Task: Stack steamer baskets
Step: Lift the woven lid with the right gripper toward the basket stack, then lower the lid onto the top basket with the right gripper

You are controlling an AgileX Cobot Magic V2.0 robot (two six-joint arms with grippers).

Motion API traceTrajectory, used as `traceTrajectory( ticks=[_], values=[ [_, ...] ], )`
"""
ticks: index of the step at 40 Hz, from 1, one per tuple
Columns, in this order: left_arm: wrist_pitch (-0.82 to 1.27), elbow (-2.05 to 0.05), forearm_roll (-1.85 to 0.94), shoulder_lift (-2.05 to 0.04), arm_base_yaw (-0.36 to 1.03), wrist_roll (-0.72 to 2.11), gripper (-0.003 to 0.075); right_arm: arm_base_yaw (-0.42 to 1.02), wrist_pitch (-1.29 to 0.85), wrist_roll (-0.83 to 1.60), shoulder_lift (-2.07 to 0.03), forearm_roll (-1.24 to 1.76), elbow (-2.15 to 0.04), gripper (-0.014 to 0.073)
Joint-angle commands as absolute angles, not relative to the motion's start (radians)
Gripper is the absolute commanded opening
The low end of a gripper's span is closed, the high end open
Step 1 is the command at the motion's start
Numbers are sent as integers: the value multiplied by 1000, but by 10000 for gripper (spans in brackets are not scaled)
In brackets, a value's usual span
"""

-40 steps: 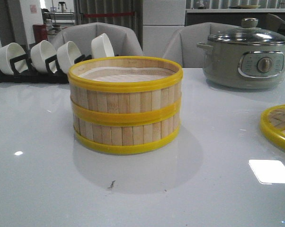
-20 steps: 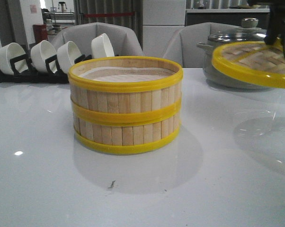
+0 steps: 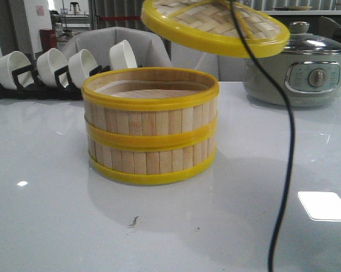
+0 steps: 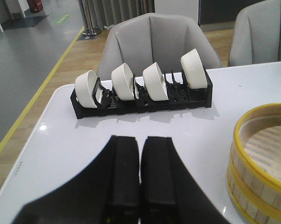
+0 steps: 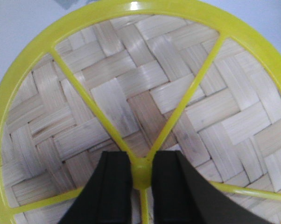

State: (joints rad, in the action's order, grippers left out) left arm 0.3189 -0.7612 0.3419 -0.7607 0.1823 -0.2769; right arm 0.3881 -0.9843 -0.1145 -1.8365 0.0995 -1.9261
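Steamer baskets (image 3: 150, 126), two round rings of pale bamboo slats with yellow rims, stand stacked one on the other near the middle of a glossy white table (image 3: 46, 215). A pale liner shows inside the top one. Above and a little to the right of the stack, a woven bamboo lid (image 3: 214, 25) with a yellow rim hangs tilted in the air, apart from the baskets. The right gripper (image 5: 141, 175) has its black fingers clamped on the lid's yellow central knob. A dark cable (image 3: 285, 153) dangles down in front. The left gripper (image 4: 140, 179) hovers beside the stack, fingers pressed together and holding nothing. Behind it, four white bowls sit tilted in a black rack (image 4: 145, 98). A grey electric pot (image 3: 298, 68) with a glass lid stands at the far right
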Motion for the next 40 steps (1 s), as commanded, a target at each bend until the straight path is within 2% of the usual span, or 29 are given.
traceTrajectory(
  ticks=[1, 11, 25, 40],
  values=[
    [246, -790, 343, -759, 181, -278, 86, 438, -931, -109, -1812, 109, -1984, 52],
    [260, -790, 343, -759, 181, -278, 87, 509, -937, -103, -1880, 109, -2035, 52],
    [262, -790, 343, -759, 181, -278, 86, 518, -995, -103, -1964, 109, -2136, 52],
    [262, -790, 343, -759, 181, -278, 86, 535, -991, -99, -1985, 119, -2139, 52]
  ],
)
